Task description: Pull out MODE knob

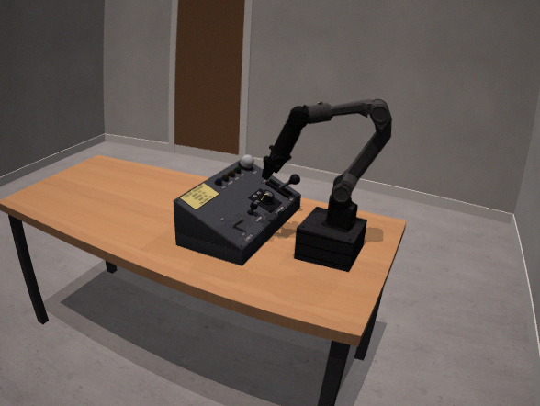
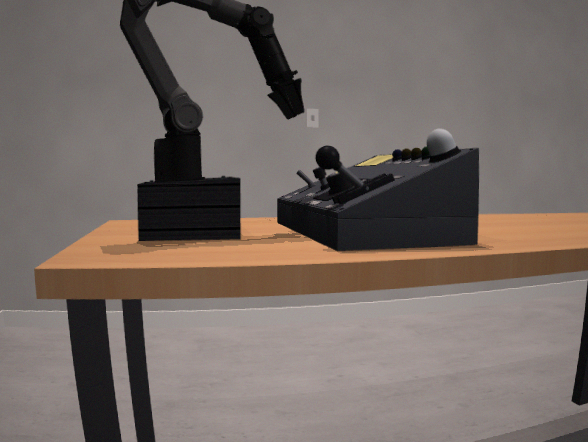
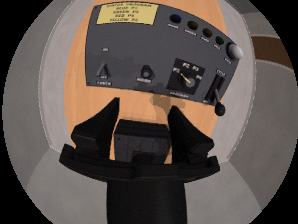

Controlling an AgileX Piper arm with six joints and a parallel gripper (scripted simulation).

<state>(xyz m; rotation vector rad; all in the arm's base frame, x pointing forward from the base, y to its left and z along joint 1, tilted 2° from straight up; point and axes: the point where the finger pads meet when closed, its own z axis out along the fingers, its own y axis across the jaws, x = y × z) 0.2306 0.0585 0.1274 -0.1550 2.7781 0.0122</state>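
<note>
The dark sloped console (image 1: 207, 230) (image 2: 410, 200) (image 3: 127, 43) stands on the wooden table (image 1: 92, 193) (image 2: 280, 260). A small black knob (image 1: 252, 209) (image 3: 145, 71) sits in its lower row, between a lever switch (image 1: 238, 222) (image 3: 104, 72) and a rotary selector with a yellow pointer (image 1: 265, 197) (image 3: 186, 82). The labels are too small to read, so I cannot tell which one is marked MODE. My gripper (image 1: 265, 174) (image 2: 292, 111) (image 3: 145, 107) is open and empty. It hangs well above the console's front end, touching nothing.
A ball-topped lever (image 1: 294, 178) (image 2: 327, 156) (image 3: 220, 107) sticks up at the console's arm-side edge. A white dome (image 1: 247, 161) (image 2: 440, 141) (image 3: 234, 51), a row of coloured buttons (image 1: 228, 178) (image 3: 196, 30) and a yellow plate (image 1: 200, 195) (image 3: 127, 14) sit higher up. The arm's base block (image 1: 331, 239) (image 2: 189, 207) stands beside the console.
</note>
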